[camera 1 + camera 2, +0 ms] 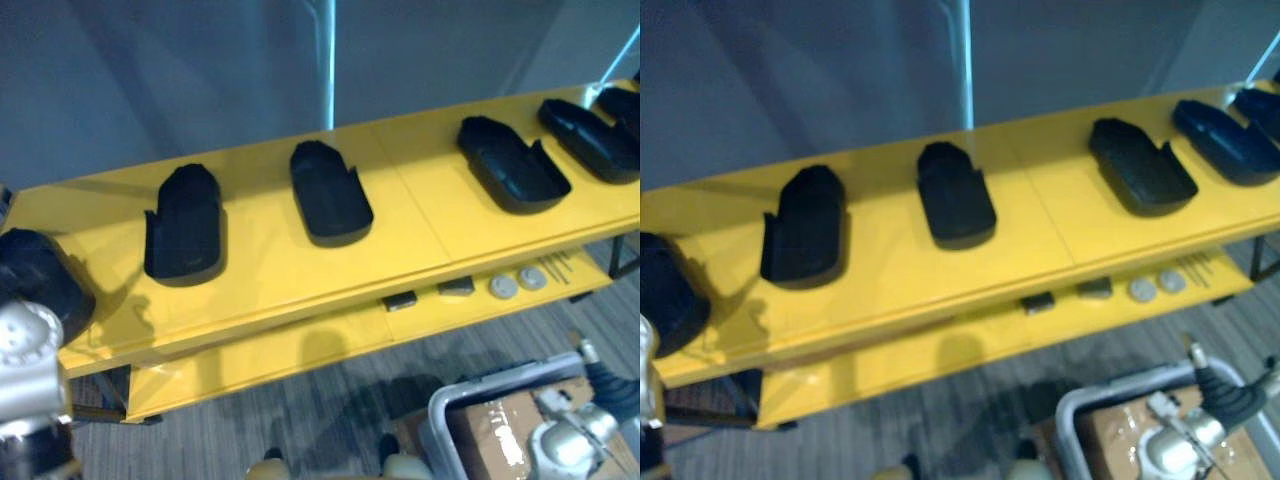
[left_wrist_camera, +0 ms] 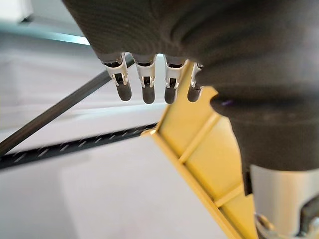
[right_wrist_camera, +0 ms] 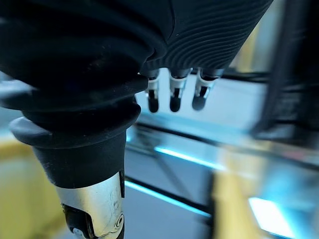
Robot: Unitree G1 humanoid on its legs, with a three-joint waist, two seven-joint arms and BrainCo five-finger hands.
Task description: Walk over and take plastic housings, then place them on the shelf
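- Five black plastic housings lay in a row along the yellow shelf's [image 1: 260, 280] top board, none in either hand.
- Leftmost housing [image 1: 185, 225] and second housing [image 1: 328, 192] sat near each other on the left half, apart and both lengthwise across the board.
- Third housing [image 1: 510, 163] lay hollow side up on the right half, well apart from the second.
- Fourth housing [image 1: 590, 135] was just beside the third, and the fifth housing [image 1: 622, 100] sat behind it, cut by the view's edge.
- A dark rounded shape [image 1: 35, 280] stood at the shelf's left end above the left arm; I could not tell whether it was a housing or the hand's cover.
- Left hand [image 2: 144, 89] hung with its fingers straight and nothing in them, close to the yellow shelf's end.
- Right hand [image 3: 172, 99] was likewise relaxed and empty, fingers straight, touching nothing.
- On the lower board lay two small dark blocks [image 1: 400, 300], two grey discs [image 1: 504, 287] and a few thin rods [image 1: 555, 268].
- A grey bin [image 1: 470, 400] holding a cardboard box [image 1: 500, 425] stood on the carpeted floor [image 1: 300, 430] before the shelf.
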